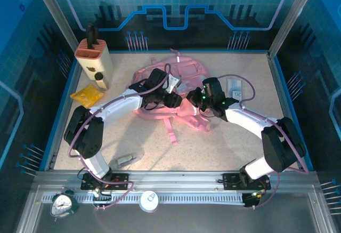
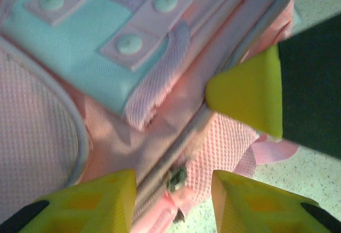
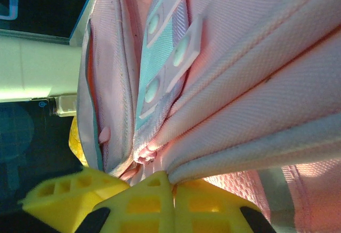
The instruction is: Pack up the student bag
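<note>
**A:** Where is the bag?

**B:** The pink bag point(image 1: 184, 67) lies flat at the middle of the table point(image 1: 224, 147). I'm on the opening step. My right gripper point(image 3: 169, 182), jaws pressed together, seems to pinch its edge. My left gripper point(image 2: 173, 182) stands spread astride the zip point(image 2: 176, 175).

**A:** Next?

**B:** I'd close the left on the zip pull, then draw it along.

A: What colour is the bag point(image 2: 106, 137)?
B: Pink, in a fine woven mesh, with a pale teal pocket point(image 2: 80, 51) crossed by pink tabs
A: And the fingers?
B: The left fingers point(image 2: 90, 203) and right fingers point(image 3: 154, 206) are yellow; the arms point(image 1: 120, 104) are white with black joints
A: The table point(image 1: 213, 147)?
B: Beige, finely speckled. The packet point(image 1: 87, 94) is yellow, the holder point(image 1: 98, 65) cream with a salmon top, the walls point(image 1: 213, 9) blue with a lighter grid and line pattern
</note>
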Available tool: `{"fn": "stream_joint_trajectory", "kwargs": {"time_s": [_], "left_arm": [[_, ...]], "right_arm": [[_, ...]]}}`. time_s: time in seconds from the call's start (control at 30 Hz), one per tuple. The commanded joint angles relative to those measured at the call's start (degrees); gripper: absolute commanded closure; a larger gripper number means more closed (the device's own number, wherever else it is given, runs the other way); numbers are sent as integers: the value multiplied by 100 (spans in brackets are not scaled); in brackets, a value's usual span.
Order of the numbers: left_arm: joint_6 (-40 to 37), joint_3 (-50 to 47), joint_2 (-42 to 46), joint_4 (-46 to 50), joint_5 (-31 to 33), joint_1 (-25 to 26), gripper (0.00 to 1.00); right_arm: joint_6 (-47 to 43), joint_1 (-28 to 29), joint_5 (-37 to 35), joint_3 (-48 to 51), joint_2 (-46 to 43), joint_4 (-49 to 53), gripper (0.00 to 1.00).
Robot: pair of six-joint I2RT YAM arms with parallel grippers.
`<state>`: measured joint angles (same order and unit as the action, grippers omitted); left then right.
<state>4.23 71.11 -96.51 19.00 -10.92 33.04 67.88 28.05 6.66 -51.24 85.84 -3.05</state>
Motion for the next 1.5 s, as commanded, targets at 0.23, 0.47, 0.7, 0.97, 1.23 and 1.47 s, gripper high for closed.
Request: {"fn": "stream_joint_trajectory", "kwargs": {"time_s": [0.23,0.47,0.7,0.97,1.23,1.47], "left_arm": [[1662,-310,667,130,1994,1055,58],[2594,-129,352,516,2777,1184,58],[2461,36,14,211,2601,1162,55],[2703,554,-597,471,2950,1131,56],[2769,708,-766,371,3443,1136,69],[2636,568,-525,462,3482,1133,88]], "right_arm": [[-129,-25,126,-340,-72,-352,100],[-18,-35,223,-333,-41,-407,100],[27,-38,274,-317,11,-485,100],[29,-37,266,-278,3,-499,100],[-10,-49,270,-285,-4,-478,100],[-29,-129,290,-199,-51,-506,100]]}}
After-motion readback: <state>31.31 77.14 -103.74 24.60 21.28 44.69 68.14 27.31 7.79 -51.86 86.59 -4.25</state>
